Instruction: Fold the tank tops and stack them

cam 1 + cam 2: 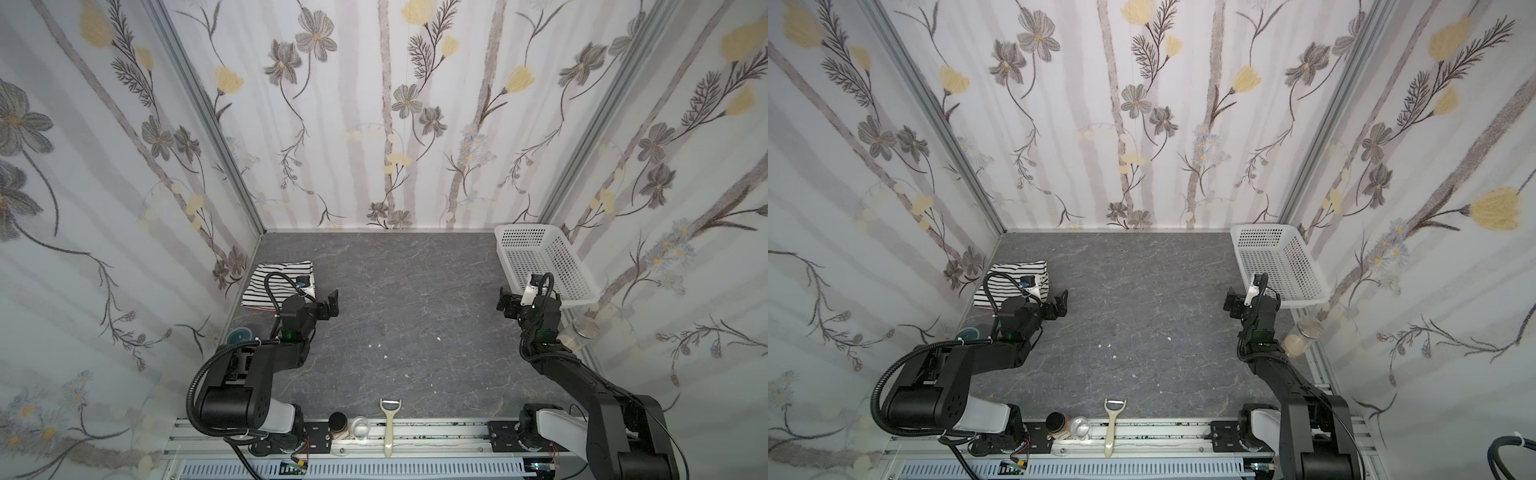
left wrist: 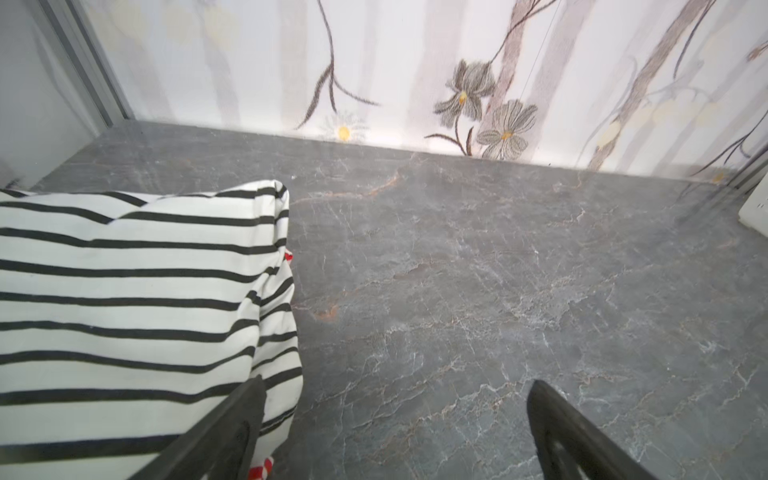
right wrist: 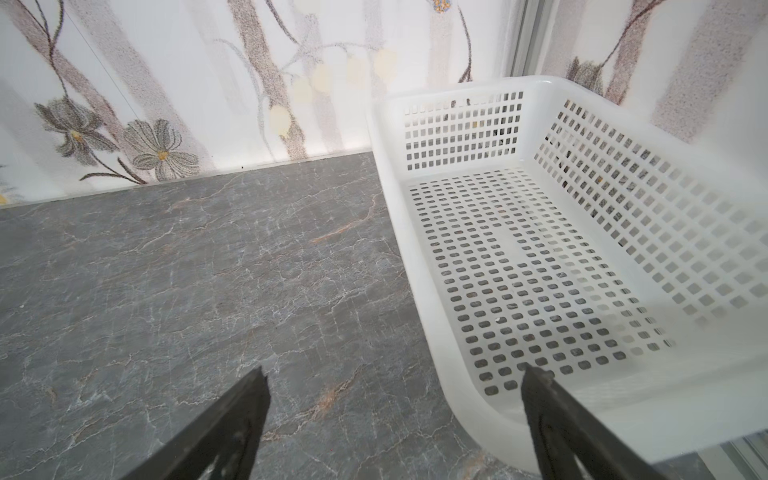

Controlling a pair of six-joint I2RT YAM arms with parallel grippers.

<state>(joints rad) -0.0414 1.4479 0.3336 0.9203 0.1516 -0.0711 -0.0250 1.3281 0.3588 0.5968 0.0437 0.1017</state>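
Checking the tank tops, where are they? — Dana

Both in one stack on the left side of the grey marbled tabletop, close to the left wall. The black-striped tank top is folded on top. The red-and-white tank top is under it; only red slivers show at the stack's edge in the left wrist view. — Lee

Left gripper? — Dana

The left gripper has its jaws wide apart with nothing between them. It's just beside the stack's inner edge, over bare tabletop. In the left wrist view one finger overlaps the striped cloth, but I can't tell if it's touching. — Lee

Right side? — Dana

The right gripper also has its jaws spread and holds nothing. It's just beside the near corner of the white perforated basket, which sits in the far right corner of the tabletop. In the right wrist view one finger crosses in front of the basket's wall. It's well apart from the stack. — Lee

Anything else on the bench? — Dana

A cream-handled peeler lies across the front rail, between the two arm bases. — Lee
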